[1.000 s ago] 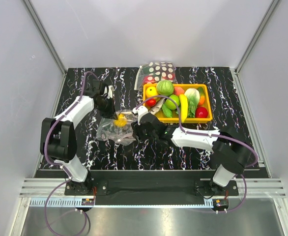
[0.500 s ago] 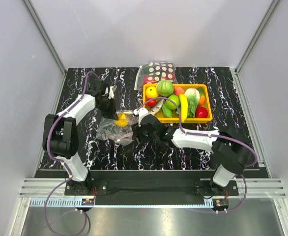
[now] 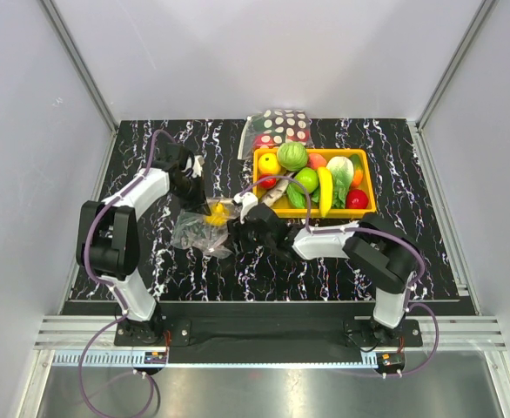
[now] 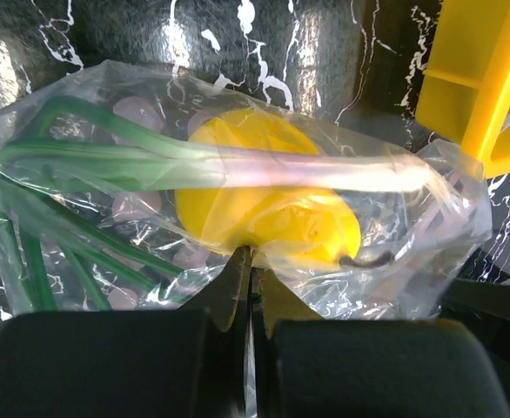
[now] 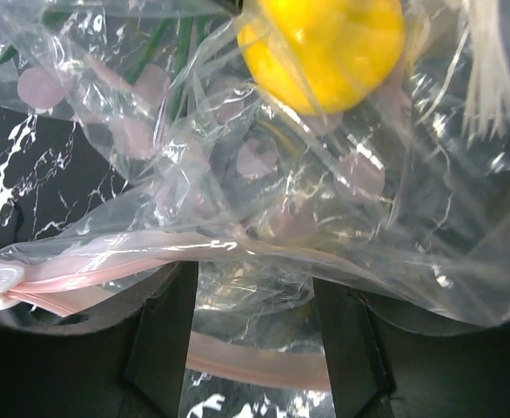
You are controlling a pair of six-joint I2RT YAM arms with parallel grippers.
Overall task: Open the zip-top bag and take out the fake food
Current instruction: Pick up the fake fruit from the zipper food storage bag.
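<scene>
No words, numbers or signs can be read anywhere — not on any bag, tray or arm — in all three views.
</scene>
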